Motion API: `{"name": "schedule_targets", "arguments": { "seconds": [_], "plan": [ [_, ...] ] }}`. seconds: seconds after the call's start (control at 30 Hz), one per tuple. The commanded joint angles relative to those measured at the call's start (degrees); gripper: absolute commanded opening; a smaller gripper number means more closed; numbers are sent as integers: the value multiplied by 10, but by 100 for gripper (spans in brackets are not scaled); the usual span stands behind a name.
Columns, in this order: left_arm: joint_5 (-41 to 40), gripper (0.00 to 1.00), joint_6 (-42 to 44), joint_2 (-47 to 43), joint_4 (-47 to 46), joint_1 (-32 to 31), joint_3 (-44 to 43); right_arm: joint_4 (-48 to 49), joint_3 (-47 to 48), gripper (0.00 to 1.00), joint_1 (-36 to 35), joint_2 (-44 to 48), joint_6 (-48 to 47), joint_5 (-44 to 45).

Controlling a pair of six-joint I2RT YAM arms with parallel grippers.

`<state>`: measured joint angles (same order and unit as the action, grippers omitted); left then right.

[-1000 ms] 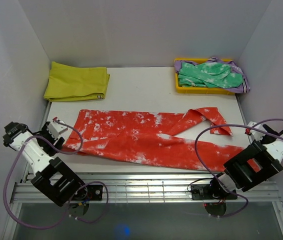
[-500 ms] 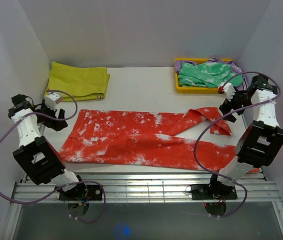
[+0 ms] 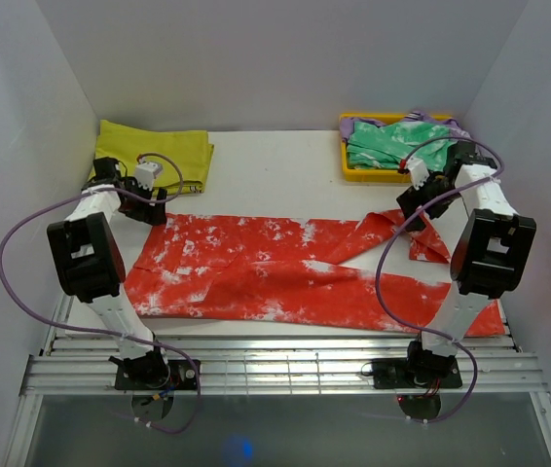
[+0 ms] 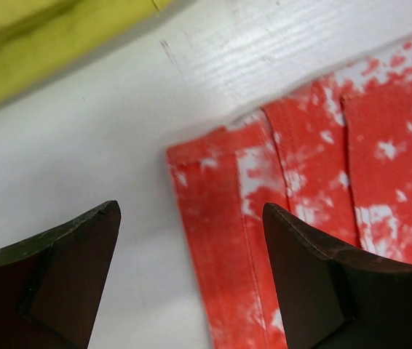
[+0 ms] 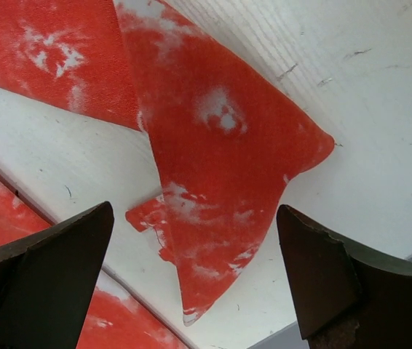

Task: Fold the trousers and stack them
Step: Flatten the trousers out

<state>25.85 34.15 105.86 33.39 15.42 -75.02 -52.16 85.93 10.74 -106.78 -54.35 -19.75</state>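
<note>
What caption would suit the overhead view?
Left tool and right tool, both open, hover over opposite ends of the red trousers.

The trousers [image 3: 275,268] are matt woven cloth with stitched seams. The white surface [image 3: 275,175] shows fine wood-like grain and small scuffs. The yellow cloth [image 3: 149,156] looks soft and matt. The left gripper [image 4: 190,218] has dark, matt fingers [image 4: 68,276] with worn edges.

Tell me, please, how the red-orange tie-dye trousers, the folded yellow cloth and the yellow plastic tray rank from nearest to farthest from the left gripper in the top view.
1. Red-orange tie-dye trousers: their left end corner lies right at the left gripper.
2. Folded yellow cloth: just behind it, at the far left; only slightly farther.
3. Yellow plastic tray: at the far right, clearly farthest.
</note>
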Motion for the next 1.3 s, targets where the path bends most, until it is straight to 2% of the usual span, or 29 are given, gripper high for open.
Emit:
{"name": "schedule_targets", "arguments": {
  "seconds": [0.0, 0.1, 0.27, 0.43, 0.53, 0.6, 0.63, 0.67, 0.7, 0.73, 0.77, 0.83, 0.87, 1.07, 1.2, 1.27],
  "plan": [
    [-38, 89, 2, 23, -26, -19, -50, -7, 33, 98, -1, -4, 7, 26],
    [-34, 89, 3, 48, -14, -21, -56, 6, 4, 98, 0, 15, -1, 35],
    [-37, 86, -18, 44, -34, -25, -10, 39, -82, 98, 3, 46, -10, 80],
    [-48, 84, -29, 35, -63, -31, 31, 147, -157, 98, 19, 73, -5, 144],
    [-44, 78, -41, 50, -63, -32, 28, 189, -182, 100, 24, 67, -7, 184],
    [-38, 61, -54, 62, -54, -32, 16, 202, -188, 90, 28, 56, -11, 196],
    [-37, 51, -60, 65, -53, -31, 13, 210, -188, 79, 30, 49, -14, 215],
    [-39, 41, -68, 65, -51, -31, 9, 214, -186, 74, 31, 47, -15, 219],
    [-40, 22, -71, 66, -48, -31, 2, 218, -182, 66, 35, 42, -20, 226],
    [-42, 10, -73, 65, -41, -31, -1, 221, -178, 51, 37, 40, -23, 227],
    [-47, 0, -75, 63, -39, -31, -4, 221, -174, 43, 39, 40, -27, 229],
    [-49, 0, -79, 49, -38, -26, -6, 220, -158, 26, 46, 43, -36, 231],
    [-54, 0, -73, 31, -35, -19, -8, 221, -145, 8, 57, 53, -51, 233],
    [-73, 0, -62, 13, -27, 26, -45, 226, -91, 8, 92, 82, -103, 223],
    [-69, 0, -63, 31, -15, 63, -102, 245, -23, 8, 104, 83, -139, 214],
    [-58, 0, -69, 38, -13, 73, -117, 258, -18, 8, 106, 86, -156, 207]
  ]
}}
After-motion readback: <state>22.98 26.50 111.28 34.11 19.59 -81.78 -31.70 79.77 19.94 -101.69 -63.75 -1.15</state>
